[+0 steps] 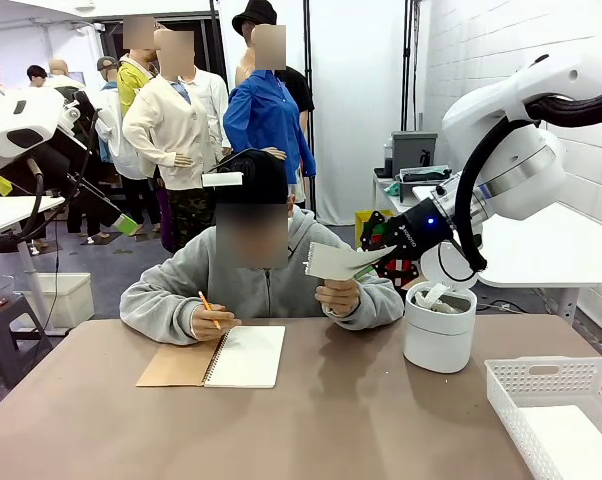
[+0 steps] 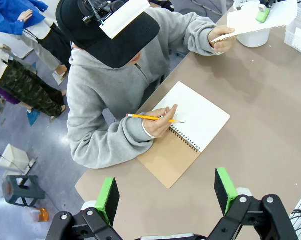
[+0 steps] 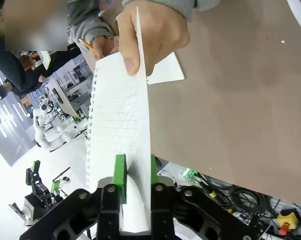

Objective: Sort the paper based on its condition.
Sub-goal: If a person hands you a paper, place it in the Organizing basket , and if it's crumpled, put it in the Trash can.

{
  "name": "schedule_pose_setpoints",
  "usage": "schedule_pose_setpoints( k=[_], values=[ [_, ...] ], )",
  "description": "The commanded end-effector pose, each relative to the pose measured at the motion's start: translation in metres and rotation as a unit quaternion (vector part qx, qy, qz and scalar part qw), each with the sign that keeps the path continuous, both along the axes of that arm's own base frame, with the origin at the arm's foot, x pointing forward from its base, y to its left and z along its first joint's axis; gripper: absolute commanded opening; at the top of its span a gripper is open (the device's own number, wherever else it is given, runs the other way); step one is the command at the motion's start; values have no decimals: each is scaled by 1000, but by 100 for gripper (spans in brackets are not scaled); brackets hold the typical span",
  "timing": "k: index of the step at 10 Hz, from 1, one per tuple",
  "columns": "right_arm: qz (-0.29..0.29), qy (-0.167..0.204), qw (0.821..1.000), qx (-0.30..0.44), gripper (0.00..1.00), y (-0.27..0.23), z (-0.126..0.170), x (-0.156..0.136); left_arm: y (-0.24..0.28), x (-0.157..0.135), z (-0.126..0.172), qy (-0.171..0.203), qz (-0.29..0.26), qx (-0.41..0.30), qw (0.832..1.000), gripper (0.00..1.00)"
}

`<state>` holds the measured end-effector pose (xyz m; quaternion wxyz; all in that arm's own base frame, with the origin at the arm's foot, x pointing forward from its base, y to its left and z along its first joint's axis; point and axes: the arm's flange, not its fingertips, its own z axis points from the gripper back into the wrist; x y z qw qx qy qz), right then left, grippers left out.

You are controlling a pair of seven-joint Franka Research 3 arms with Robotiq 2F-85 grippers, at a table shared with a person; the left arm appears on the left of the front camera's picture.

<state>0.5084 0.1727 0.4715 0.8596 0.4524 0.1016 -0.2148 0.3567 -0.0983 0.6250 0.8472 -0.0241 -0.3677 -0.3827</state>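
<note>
- Nearest the robot, at the right front of the brown bench [image 1: 381,420], a white slatted basket [image 1: 556,400] holds a flat white sheet [image 1: 571,440].
- The left hand [image 2: 165,192] hangs high over the bench edge, its green pads well apart and gripping nothing.
- Farther in lies an open spiral notebook [image 1: 231,357] with a brown cover; the person's hand with a pencil [image 1: 207,318] rests on it.
- Right of it stands a white bin [image 1: 439,325] with crumpled paper balls [image 1: 436,298] inside.
- Above the far side, the person's other hand [image 1: 338,297] holds up a lined paper sheet [image 3: 121,135]; the right hand [image 3: 135,175] has its pads pressed against the sheet's opposite end.
</note>
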Motion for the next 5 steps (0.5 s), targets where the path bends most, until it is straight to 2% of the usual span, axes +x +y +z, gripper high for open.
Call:
schedule_pose_setpoints(
  k=[1,3,5],
  values=[
    [5,-4,1000,18,0,-1,2,0,1,0,0,0,1,-1,1000,100],
    [13,-10,1000,18,0,-1,4,-1,1,0,0,0,1,-1,1000,100],
    [26,-32,999,27,0,3,20,-6,1,0,0,0,1,-1,1000,100]
  ],
)
